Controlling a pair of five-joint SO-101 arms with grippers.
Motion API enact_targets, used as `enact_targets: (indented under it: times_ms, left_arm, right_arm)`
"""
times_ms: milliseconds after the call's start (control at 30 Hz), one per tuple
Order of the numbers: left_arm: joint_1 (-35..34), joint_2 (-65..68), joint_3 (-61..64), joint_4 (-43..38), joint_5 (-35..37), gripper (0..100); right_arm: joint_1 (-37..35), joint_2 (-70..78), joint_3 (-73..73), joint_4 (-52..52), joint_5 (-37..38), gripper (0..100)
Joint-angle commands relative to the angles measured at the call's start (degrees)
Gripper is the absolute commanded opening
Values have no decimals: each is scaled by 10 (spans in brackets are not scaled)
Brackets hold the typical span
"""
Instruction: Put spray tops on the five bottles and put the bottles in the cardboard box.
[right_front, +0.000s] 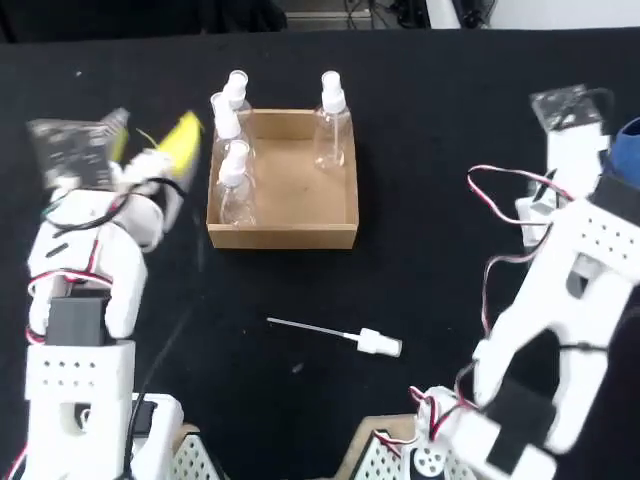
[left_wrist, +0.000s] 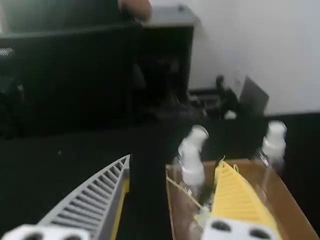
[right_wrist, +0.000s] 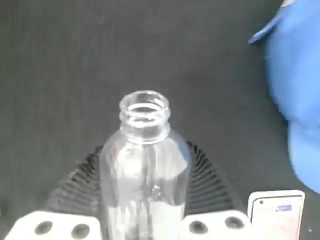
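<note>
The cardboard box (right_front: 285, 236) stands at mid-table. Three capped bottles (right_front: 235, 172) cluster in and at its left side, and one more capped bottle (right_front: 332, 125) stands at its far right corner. A loose spray top (right_front: 375, 343) with its long tube lies on the black table in front of the box. My left gripper (right_front: 150, 132) hangs partly open and empty just left of the box; its wrist view shows the left gripper (left_wrist: 175, 160) near the bottles (left_wrist: 192, 160) and the box (left_wrist: 285, 200). My right gripper (right_wrist: 145, 200) is shut on an uncapped clear bottle (right_wrist: 145, 165), held upright, and shows as the right gripper (right_front: 568, 108) at the far right.
A blue object (right_wrist: 300, 90) sits close beside the held bottle, and the same blue object (right_front: 628, 150) shows at the table's right edge. Red and white cables (right_front: 500, 180) loop off the right arm. Bare black tabletop surrounds the loose spray top.
</note>
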Motion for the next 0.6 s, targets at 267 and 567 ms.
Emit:
enact_targets:
  times_ms: [267, 567]
  left_arm:
    - [294, 4, -11, 310, -222, 157]
    - [393, 6, 150, 169, -222, 273]
  right_arm:
    - [163, -76, -1, -27, -65, 11]
    - [285, -69, 25, -78, -1, 11]
